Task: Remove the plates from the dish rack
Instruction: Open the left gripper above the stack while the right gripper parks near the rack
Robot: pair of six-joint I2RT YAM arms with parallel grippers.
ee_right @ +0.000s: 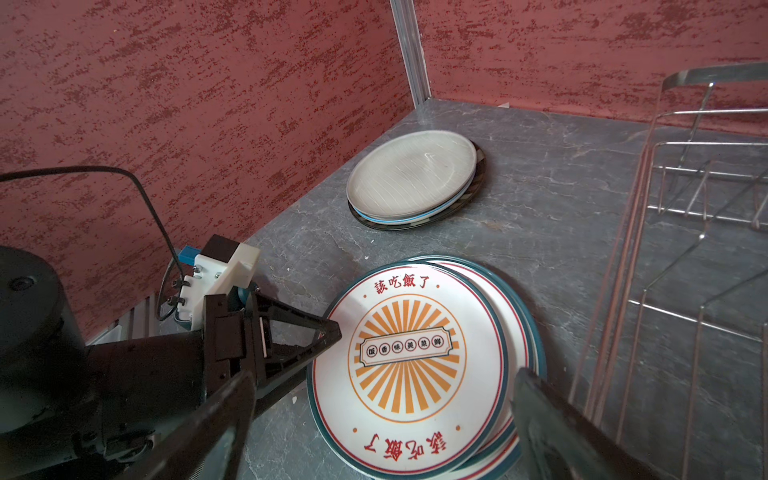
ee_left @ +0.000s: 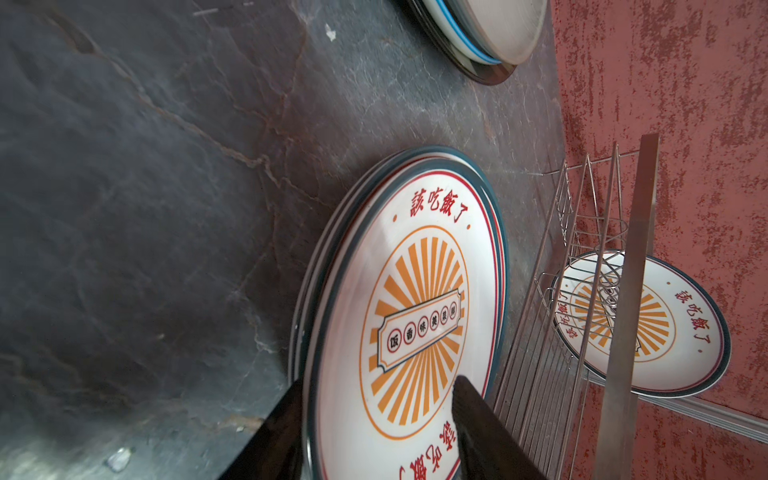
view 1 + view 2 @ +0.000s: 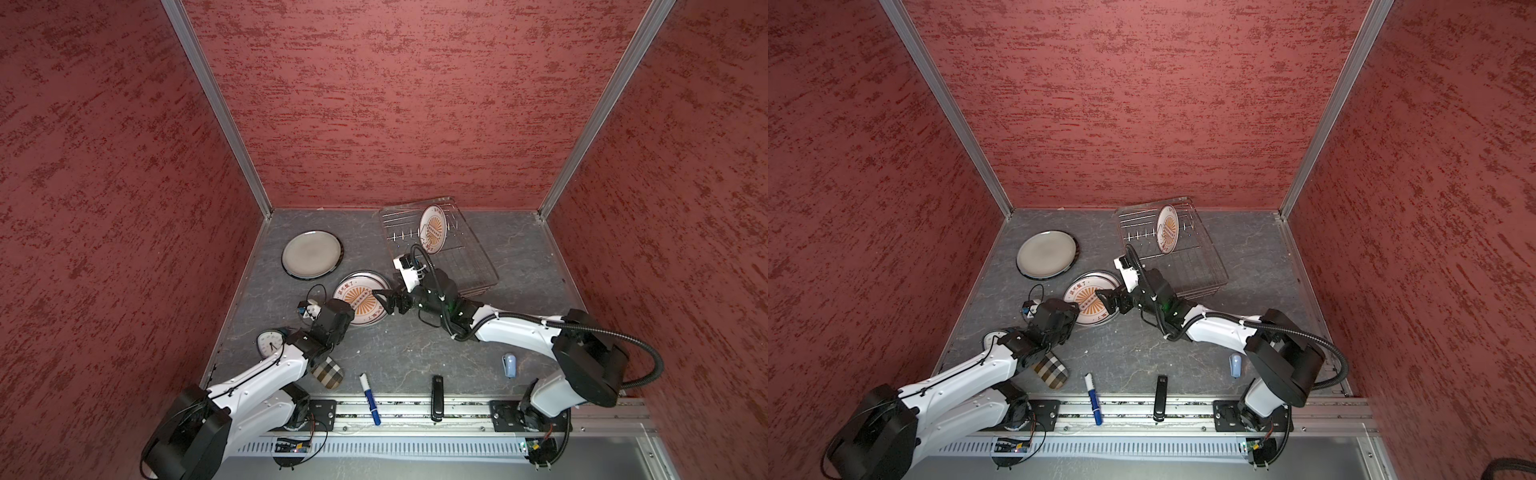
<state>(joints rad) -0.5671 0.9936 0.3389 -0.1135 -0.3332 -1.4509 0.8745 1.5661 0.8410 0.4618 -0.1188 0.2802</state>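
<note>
Left claw (image 2: pixel 378 382): its jaws stand about half apart, astride the near rim of the sunburst stack, one side over the top plate's face and the other outside the rim. You cannot tell whether it pinches that rim or only straddles it.
Right claw (image 3: pixel 383 302): it is spread wide with nothing in it, and it hovers over the opposite edge of the same stack, facing your left claw across it.
Sunburst stack (image 3: pixel 361 297): it lies flat on the table (image 3: pixel 415 345) between your two claws. At least three rims show, a little offset from one another.
Grey-topped stack (image 3: pixel 311 254): it sits beyond your left claw, well apart from both claws. A grey plate lies on top, with at least two more rims under it.
Dish rack (image 3: pixel 469 266): it stands just behind your right claw's wrist.
Last plate (image 3: pixel 433 228): it stands upright at the rack's far end, beyond your right claw. It is the only plate seen in the rack.
Done: most of the unloading, by the look of it, with two stacks already out.
Left: that one plate for you to lift out, and perhaps squaring the sunburst stack.
</note>
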